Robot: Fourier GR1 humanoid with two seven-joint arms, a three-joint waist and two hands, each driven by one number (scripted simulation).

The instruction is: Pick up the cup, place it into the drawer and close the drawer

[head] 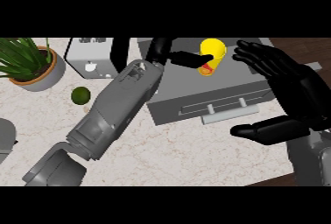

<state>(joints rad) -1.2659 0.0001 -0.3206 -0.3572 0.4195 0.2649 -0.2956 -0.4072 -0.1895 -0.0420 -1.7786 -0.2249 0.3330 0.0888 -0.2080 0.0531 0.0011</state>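
Observation:
A yellow cup (214, 54) with a red mark lies tilted over the inside of the open grey drawer (194, 89). My left forearm crosses the counter diagonally, and my left hand (169, 51) is at the cup's left side with its thumb held straight toward it. The drawer's front with its light handle (227, 114) faces the view's lower edge. My right hand (294, 94) stands open to the right of the drawer, fingers straight and thumb pointing left, apart from both cup and drawer.
A potted plant (29, 61) stands at the back left, with a white appliance (90, 57) beside it. A green round fruit (80, 95) lies on the marble counter (194, 153) left of my forearm. A grey object (5, 140) shows at the left edge.

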